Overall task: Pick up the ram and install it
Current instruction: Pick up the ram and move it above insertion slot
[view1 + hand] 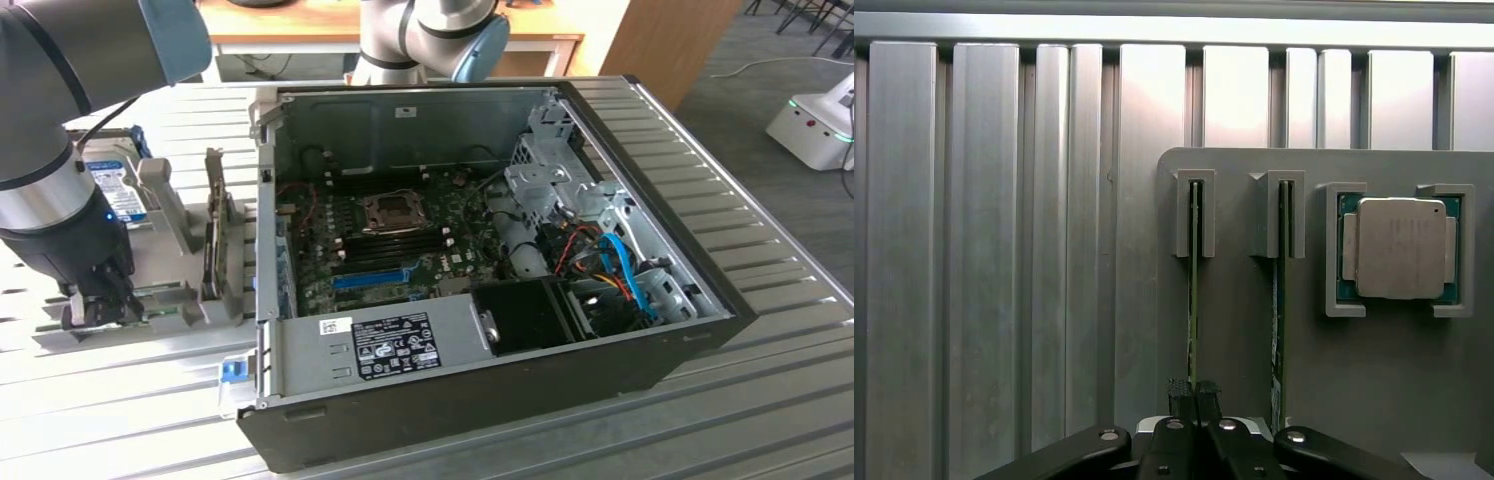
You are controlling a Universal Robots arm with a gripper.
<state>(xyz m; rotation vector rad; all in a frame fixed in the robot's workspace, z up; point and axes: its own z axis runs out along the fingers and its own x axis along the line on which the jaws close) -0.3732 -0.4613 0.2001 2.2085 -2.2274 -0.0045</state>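
- Claw (1192, 392) is closed on the ram (1194, 300), which stands on edge in its grey holder (1239, 320) slot.
- A grip near one end may tilt it, jamming the slot or scraping the neighbouring stick (1279, 300).

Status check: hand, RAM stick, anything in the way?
Hand shut on thin green RAM stick. Stick on edge in grey slotted holder, not yet lifted. Second green stick in neighbouring slot, apart from the first.
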